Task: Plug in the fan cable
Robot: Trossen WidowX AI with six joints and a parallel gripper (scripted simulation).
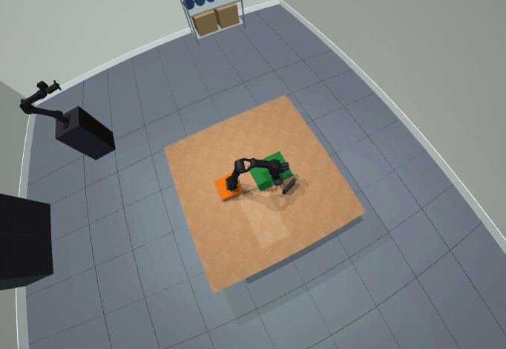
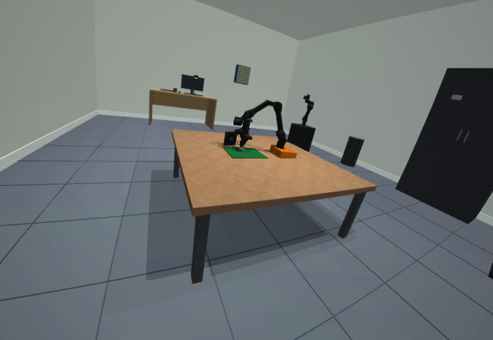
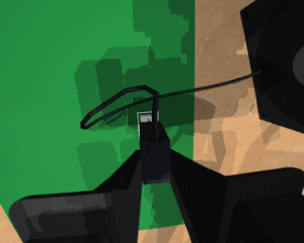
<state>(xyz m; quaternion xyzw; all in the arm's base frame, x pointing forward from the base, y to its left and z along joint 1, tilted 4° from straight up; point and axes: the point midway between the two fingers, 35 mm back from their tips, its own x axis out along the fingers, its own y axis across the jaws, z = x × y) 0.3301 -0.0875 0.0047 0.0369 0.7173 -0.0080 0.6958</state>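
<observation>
Wrist view showed the fingers closed on the black plug [image 3: 155,158], one on each flank, a grip that probably left its leading end free to meet the pins. The plug sat over the near part of the pale header [image 3: 144,117], hiding much of it, so whether any pin had entered could not be told. Its cable [image 3: 204,88] looped above the green board [image 3: 33,95] [image 2: 244,153] [image 1: 263,171] and ran to the fan [image 3: 280,71] [image 2: 229,138] [image 1: 288,186], which stood on edge just beside the board, likely to give the lead slack. The plug was a blocky, matte box; the cable thin and dark, bent in angular turns; the board flat and smooth, on a mottled tan counter [image 1: 261,124] [image 2: 254,181]. Alignment seemed the step in hand, with a straight push down and release still needed; a skewed plug could catch the header's rim.
</observation>
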